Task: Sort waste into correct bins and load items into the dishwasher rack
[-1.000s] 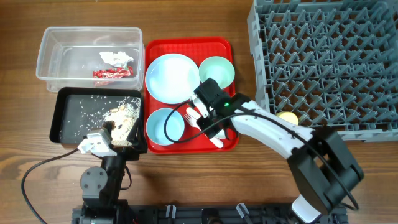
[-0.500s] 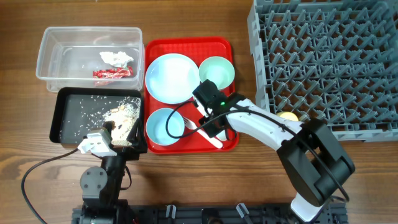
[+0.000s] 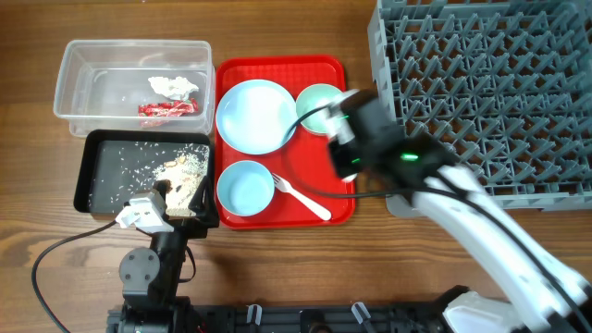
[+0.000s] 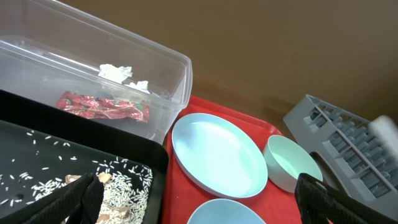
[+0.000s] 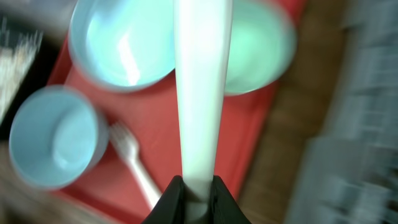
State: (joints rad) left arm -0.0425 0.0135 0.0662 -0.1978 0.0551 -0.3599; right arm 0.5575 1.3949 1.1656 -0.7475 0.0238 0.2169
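Spoon (image 5: 199, 93): white, the right gripper (image 5: 198, 186) is clamping it above the red tray (image 3: 314, 69) at mid-worktop, beside the green bowl (image 3: 314, 97). Fork (image 3: 301, 196) is lying on that tray toward the front edge. Rack (image 3: 481, 83) is occupying the far right corner. Left gripper (image 4: 199, 199) is gaping wide, front left.

Overhead straight down on whole brown wooden table (image 3: 277, 268), left wrist low, oblique, right wrist close above, all sharing flat red plastic tray (image 3: 277, 69) (image 4: 177, 193) (image 5: 155, 106).
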